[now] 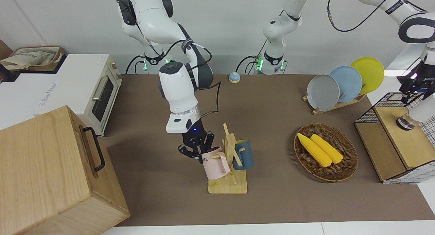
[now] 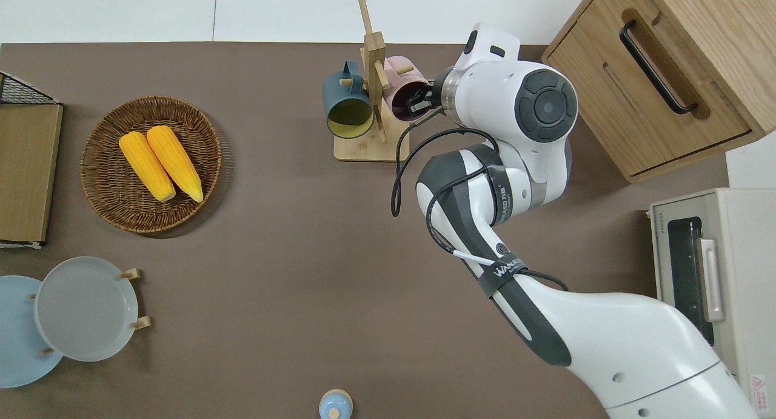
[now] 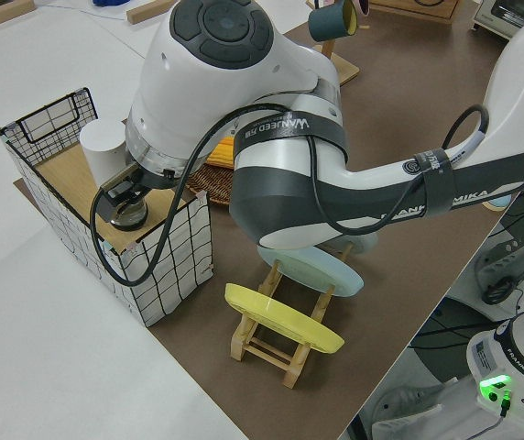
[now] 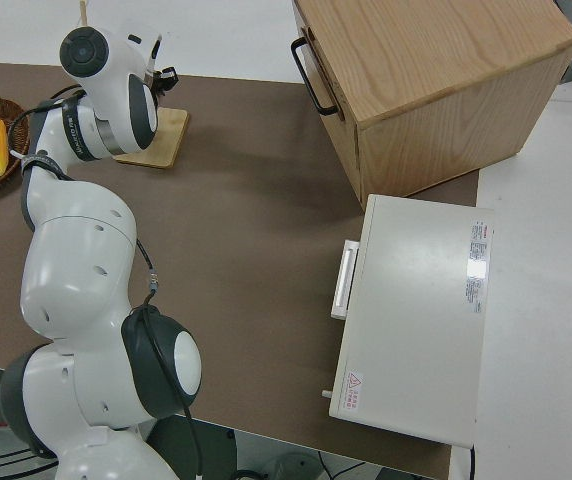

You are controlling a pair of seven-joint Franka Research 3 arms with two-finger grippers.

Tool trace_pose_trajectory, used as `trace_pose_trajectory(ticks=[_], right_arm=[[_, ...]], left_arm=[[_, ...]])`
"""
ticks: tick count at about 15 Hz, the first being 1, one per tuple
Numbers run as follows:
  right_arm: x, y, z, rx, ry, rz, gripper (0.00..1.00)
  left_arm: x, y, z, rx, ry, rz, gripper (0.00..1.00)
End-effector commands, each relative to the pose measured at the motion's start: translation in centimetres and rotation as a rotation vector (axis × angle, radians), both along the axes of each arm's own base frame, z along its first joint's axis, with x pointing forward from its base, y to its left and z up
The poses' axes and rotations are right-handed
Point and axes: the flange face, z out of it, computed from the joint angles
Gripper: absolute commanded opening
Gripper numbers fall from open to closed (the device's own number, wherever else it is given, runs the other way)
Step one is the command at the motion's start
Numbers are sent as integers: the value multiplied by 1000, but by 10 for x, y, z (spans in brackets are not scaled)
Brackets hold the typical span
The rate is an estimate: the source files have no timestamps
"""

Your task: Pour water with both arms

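Note:
My right gripper (image 1: 198,147) (image 2: 419,100) is closing at the mouth of a pink mug (image 1: 215,165) (image 2: 400,70), its fingers at the mug's rim. The mug hangs on a wooden mug rack (image 1: 227,186) (image 2: 370,146) beside a blue mug (image 1: 244,155) (image 2: 347,107). My left gripper (image 1: 411,85) (image 3: 126,188) hangs over a wire basket shelf (image 1: 401,99) (image 3: 166,257) at the left arm's end of the table, close to a white cylindrical bottle (image 1: 423,111) (image 3: 100,151). No water is visible.
A wicker basket (image 1: 340,175) holds two corn cobs. A plate rack (image 1: 334,105) carries grey, blue and yellow plates. A wooden box (image 1: 51,173) and a toaster oven (image 1: 85,88) stand at the right arm's end. A small blue bell (image 1: 234,77) sits near the robots.

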Motion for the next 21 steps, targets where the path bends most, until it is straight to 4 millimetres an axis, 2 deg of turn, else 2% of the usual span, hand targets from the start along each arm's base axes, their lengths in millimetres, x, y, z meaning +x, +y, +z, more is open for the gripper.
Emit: trace_pose_trajectory(ticks=[1,6,10,11,18,21], right_arm=[[5,3,0,16,-13,-2,0],[5,1,4,19,-11,-9,0],[5,-10,9,5,21,-18,0],[4,-12,16,8,13,-18,0],[1,-25,34,-8,27,-22,0],[3,-42,44,-16,28,-24,0]], left_arm=[[2,3,-4,24,-59,-1,1000],[10,4,-14,10,-120,-3,1000],[17,0,-22,-31,-139,9,998],[18,-1,-22,-33,-140,7,998],[23,-2,-23,-31,-158,13,991],[25,1,-27,-24,-162,20,991]])
